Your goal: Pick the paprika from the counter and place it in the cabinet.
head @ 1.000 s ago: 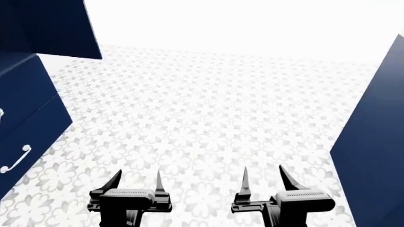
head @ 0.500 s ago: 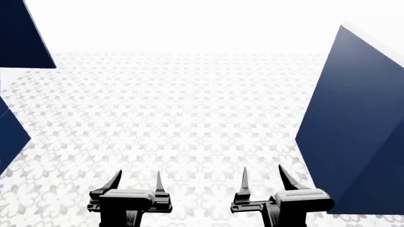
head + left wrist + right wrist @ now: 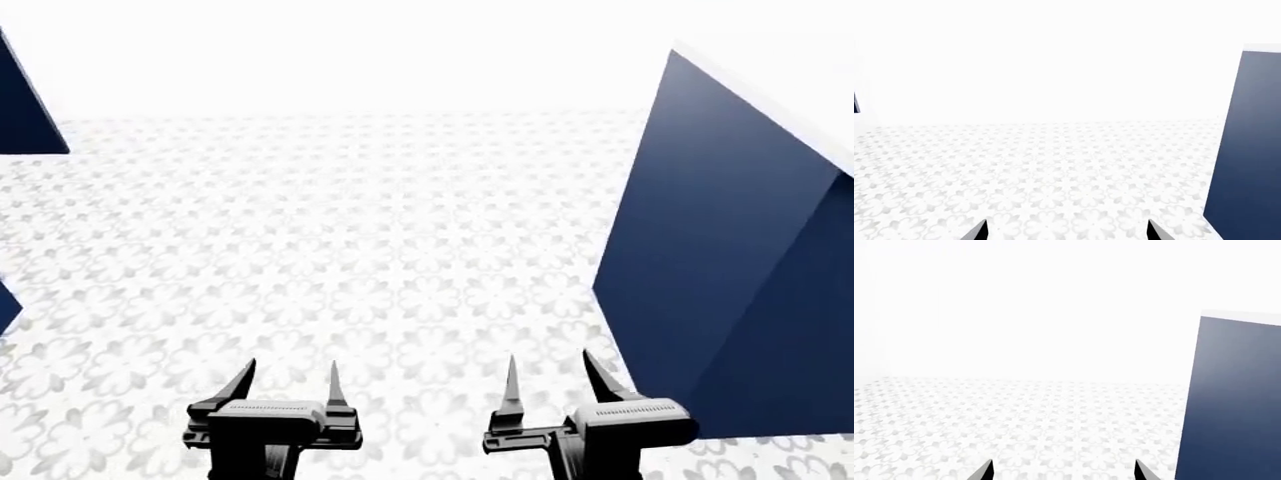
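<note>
Both my left gripper [image 3: 286, 378] and right gripper [image 3: 547, 372] stand apart, empty. The paprika is out of view, perhaps atop the counter [image 3: 721, 250]; my right arm could clip that navy corner

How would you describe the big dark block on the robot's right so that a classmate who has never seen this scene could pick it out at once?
Start from the patterned floor, pale with grey flower tiles, that fills the head view. At its right edge, beside the right gripper, rises the counter, a tall navy blue block with straight edges and a thin white top. The other navy pieces are only small slivers at the left edge.
</note>
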Motion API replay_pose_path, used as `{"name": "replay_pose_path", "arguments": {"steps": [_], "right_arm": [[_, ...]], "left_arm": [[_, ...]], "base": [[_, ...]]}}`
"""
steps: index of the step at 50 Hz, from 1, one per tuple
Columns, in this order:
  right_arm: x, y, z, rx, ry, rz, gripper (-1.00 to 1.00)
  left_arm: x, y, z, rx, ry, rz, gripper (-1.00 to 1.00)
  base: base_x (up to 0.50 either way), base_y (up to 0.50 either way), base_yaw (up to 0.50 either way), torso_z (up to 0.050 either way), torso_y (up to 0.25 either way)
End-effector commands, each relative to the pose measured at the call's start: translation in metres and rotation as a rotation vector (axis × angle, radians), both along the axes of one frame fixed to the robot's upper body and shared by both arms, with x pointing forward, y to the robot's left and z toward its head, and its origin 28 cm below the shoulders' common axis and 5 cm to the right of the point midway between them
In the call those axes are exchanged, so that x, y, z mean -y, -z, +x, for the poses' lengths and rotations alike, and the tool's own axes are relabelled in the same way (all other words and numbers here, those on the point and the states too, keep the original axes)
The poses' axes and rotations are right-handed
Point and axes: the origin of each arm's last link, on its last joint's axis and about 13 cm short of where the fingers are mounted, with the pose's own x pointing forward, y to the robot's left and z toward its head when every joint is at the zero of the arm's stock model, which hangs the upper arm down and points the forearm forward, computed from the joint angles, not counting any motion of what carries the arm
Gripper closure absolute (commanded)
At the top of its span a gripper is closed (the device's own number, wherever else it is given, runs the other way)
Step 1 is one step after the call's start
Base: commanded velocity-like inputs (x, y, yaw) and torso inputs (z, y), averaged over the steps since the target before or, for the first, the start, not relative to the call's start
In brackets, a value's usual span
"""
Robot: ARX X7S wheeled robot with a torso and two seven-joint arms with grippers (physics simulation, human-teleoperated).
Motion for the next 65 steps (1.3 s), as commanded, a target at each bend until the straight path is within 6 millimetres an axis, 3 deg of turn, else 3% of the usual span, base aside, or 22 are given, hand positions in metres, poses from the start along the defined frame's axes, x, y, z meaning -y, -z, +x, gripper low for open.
{"name": "replay_pose_path", "arguments": {"steps": [1, 65], "right_arm": [[0.0008, -0.0003, 0.0003, -0.002, -0.001, -0.002, -1.0], [0.0015, 0.0002, -0.0005, 0.004, 0.001, -0.016, -1.0]], "left_arm": [[0.0009, -0.0001, -0.0004, 0.002, 0.002, -0.002, -1.0], [0.0008, -0.0004, -0.0008, 0.001, 0.0, -0.002, -1.0]], "base": [[-0.5, -0.05, 0.0, 0.0, 0.0], [-0.5, -0.05, 0.0, 0.0, 0.0]]}}
